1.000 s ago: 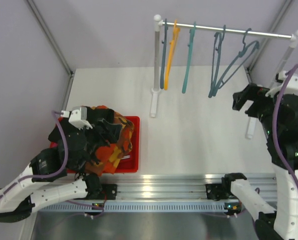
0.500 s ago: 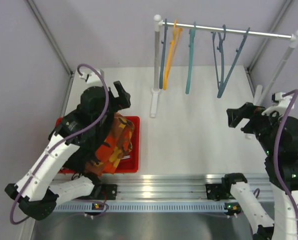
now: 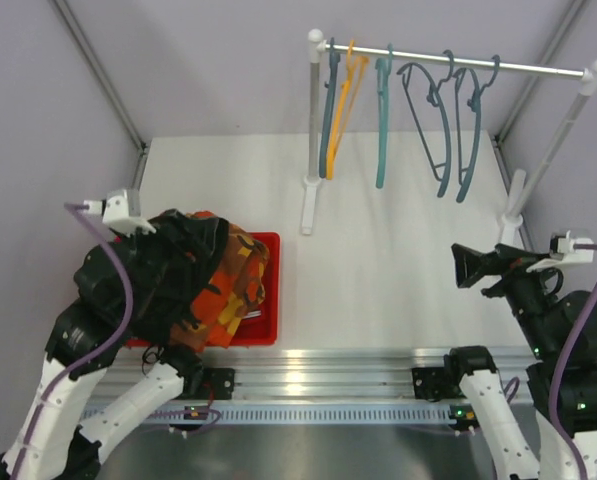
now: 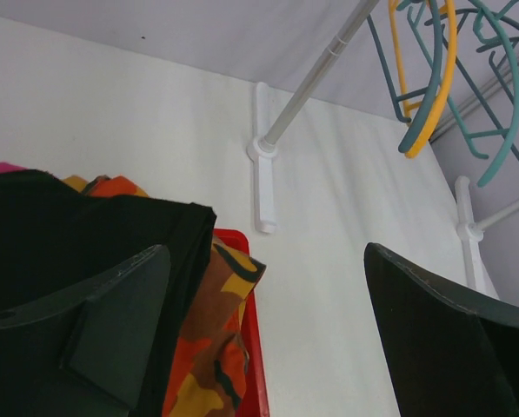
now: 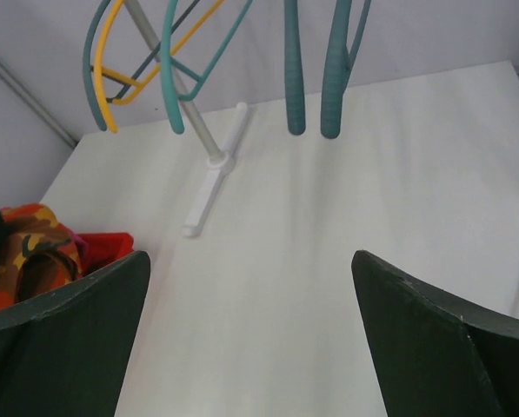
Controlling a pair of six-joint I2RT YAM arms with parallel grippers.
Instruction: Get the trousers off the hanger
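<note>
White table (image 3: 398, 260) fills most of my overhead view, with grey walls closing it in. At the back, the rail (image 3: 518, 66) carries five hangers (image 3: 382, 120), and every one I can see is bare. The trousers (image 3: 236, 285) lie heaped in the red tray (image 3: 272, 250) at the left near edge. An orange camouflage pair and a black pair are on top, and a sliver of pink shows at the edge in the left wrist view. The others I can't pick out in the heap. My left end effector (image 4: 268, 256) hangs just above that heap, fingers spread wide with nothing between them. My right end effector (image 5: 249, 261) is likewise spread wide and empty, over bare table, well apart from the rail. I judge the job finished, or all but finished, since nothing is left to pull off a hanger.
</note>
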